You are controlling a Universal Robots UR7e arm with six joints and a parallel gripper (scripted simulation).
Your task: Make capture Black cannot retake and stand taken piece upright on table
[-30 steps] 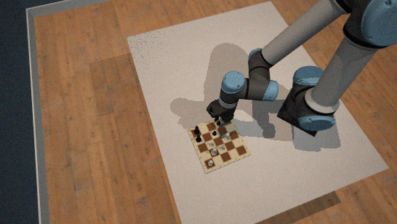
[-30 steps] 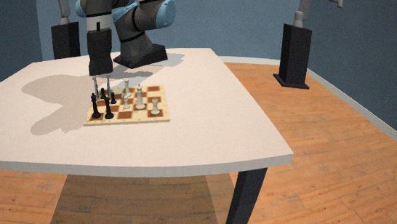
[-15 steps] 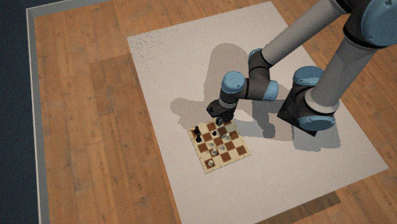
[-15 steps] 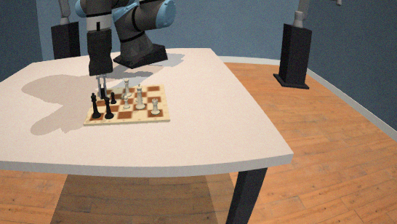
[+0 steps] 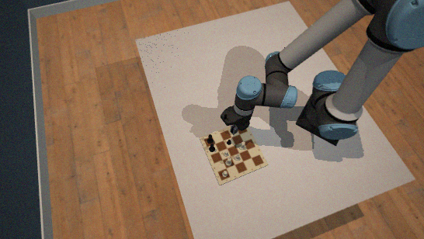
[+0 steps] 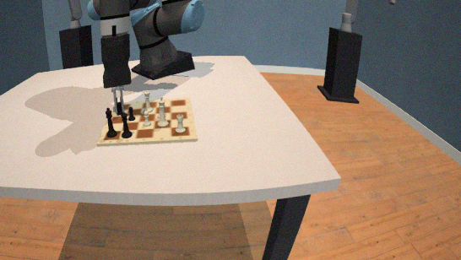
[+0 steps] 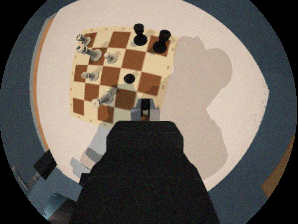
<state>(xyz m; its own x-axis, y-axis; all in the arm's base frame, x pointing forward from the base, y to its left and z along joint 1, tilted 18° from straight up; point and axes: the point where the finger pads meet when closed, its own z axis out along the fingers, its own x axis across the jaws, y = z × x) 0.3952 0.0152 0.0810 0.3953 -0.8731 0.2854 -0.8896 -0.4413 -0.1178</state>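
Fingers (image 5: 233, 129) (image 6: 115, 100) point down at the board's edge nearest the arm's base, clamped on a black chess piece (image 6: 120, 108) (image 7: 145, 106). They hide much of it, so its kind cannot be told, nor whether its base touches the chessboard (image 5: 258, 167) (image 6: 148, 143) (image 7: 171, 75).

Just beside it, diagonally inward, a small black pawn (image 5: 229, 142) (image 6: 132, 114) (image 7: 129, 78) stands upright. Two taller black pieces stand side by side near one corner: the black king (image 5: 210, 139) (image 6: 111, 123) (image 7: 162, 41) on a brown corner square, and a second black piece (image 5: 212, 147) (image 6: 126, 127) (image 7: 139, 35) on the pale square next to it.

White's pieces share the board. A tall white piece (image 5: 241, 146) (image 6: 147, 102) (image 7: 104, 98) stands toward the arm side; a white rook (image 5: 224, 174) (image 6: 181, 124) (image 7: 83, 39) has a brown corner square. Near the rook, a tall white king (image 5: 229, 161) (image 6: 162, 115) (image 7: 90, 52) stands between it and a white pawn (image 5: 226, 154) (image 6: 146, 119) (image 7: 110, 57). Another white pawn (image 5: 238, 157) (image 7: 90, 75) shows in the top and wrist views, mostly hidden in the exterior one.

The chessboard lies flat on the pale desk (image 5: 311, 186) (image 6: 236, 169) (image 7: 195, 120), partly under the arm's shadow. Square letters are too small to read.

Gripper fingers (image 6: 115, 101): ok so these were standing apart a second ago, one on each side of a black chess piece (image 6: 120, 109), and now they've pulled in and are shut on it.
Gap beside the piece: yeah, in the exterior view you could see some space between it and the fingers back then, and that's basically closed up now.
Timing: most of the squeeze had already happened by the half-second-ago shot, fwiw.
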